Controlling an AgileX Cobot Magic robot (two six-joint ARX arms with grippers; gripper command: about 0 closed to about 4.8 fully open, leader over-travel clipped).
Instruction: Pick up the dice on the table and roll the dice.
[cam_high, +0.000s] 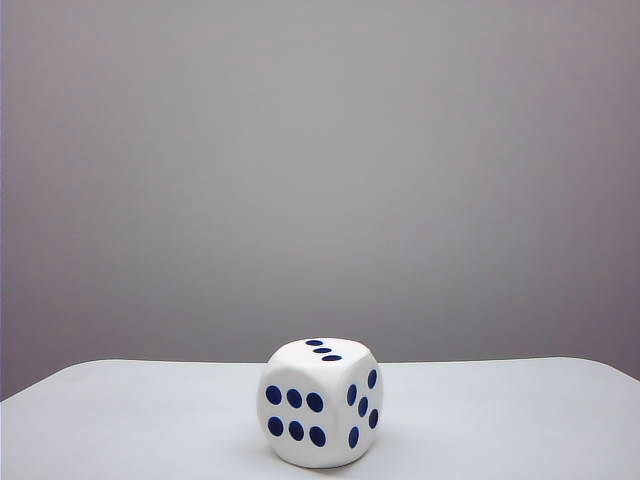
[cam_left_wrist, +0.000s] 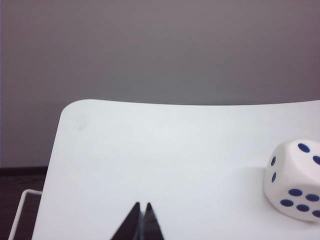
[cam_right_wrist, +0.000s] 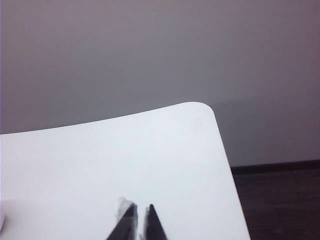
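Dice (cam_high: 320, 402) resting on counter (cam_high: 120, 420), three pips up, well apart from both tools. Left tool (cam_left_wrist: 141, 206) clenched, empty. Right tool (cam_right_wrist: 141, 207) clenched, empty.

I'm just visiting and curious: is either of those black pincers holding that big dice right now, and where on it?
Nothing is held. The left gripper and right gripper are both shut and empty above the table; the dice sits untouched.
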